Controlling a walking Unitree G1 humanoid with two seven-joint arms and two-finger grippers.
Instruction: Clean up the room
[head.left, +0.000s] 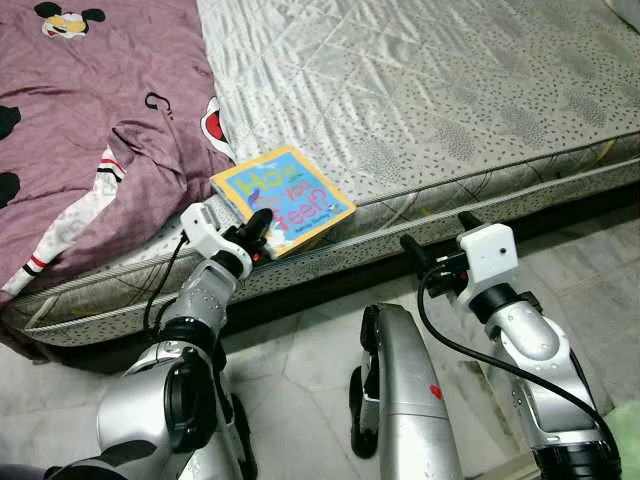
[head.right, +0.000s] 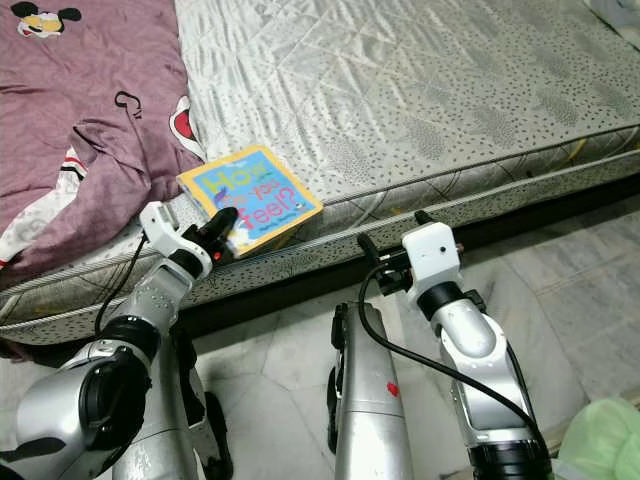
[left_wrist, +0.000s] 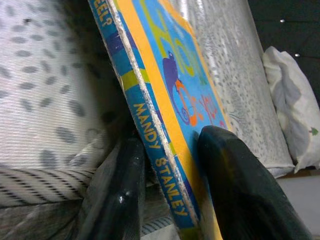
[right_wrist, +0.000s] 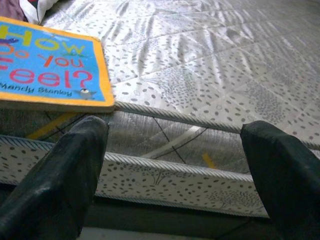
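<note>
My left gripper (left_wrist: 167, 192) is clamped on the spine edge of the glossy board book (head.left: 283, 199), which lies flat at the mattress (head.left: 450, 100) edge beside the purple blanket (head.left: 90, 120). My right gripper (right_wrist: 175, 170) hangs with fingers spread before the quilted, speckled side.

A purple cartoon-print blanket (head.left: 90, 120) lies rumpled on the grey quilted mattress (head.left: 450, 90) above a marble floor (head.left: 300, 370).

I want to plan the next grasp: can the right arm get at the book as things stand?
Probably yes. The right claw, open, hangs before the mattress edge, beside the book, with nothing between. But the left claw already grips the book's edge.
</note>
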